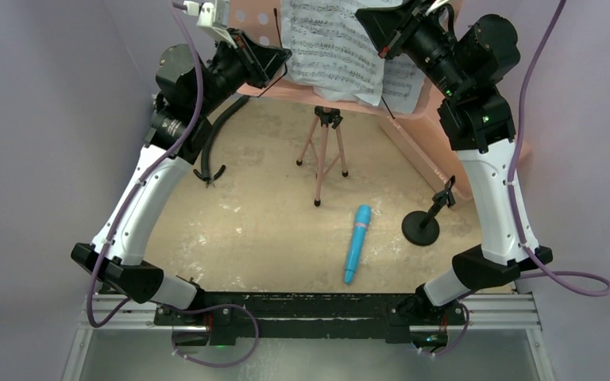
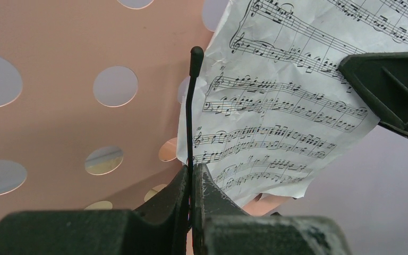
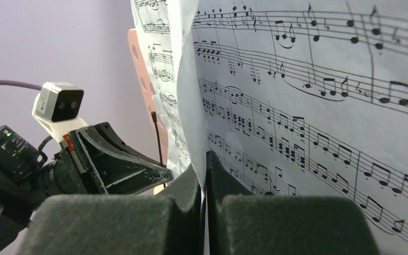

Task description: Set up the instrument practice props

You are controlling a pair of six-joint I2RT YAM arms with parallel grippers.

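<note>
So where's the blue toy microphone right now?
Seen from above, the blue microphone lies on the table, right of centre, just left of the small black mic stand.

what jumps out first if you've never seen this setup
Both arms reach up to the pink music stand at the far end of the table: the right tool pinches a sheet-music page, the left tool a thin black rod. A blue toy microphone lies near the black mic stand.

Wearing white shells (image 1: 139, 202) over black joints (image 1: 492, 44)
Trailing purple cables (image 1: 526, 83) down both sides, showing green light (image 1: 485, 119) at upper right
</note>
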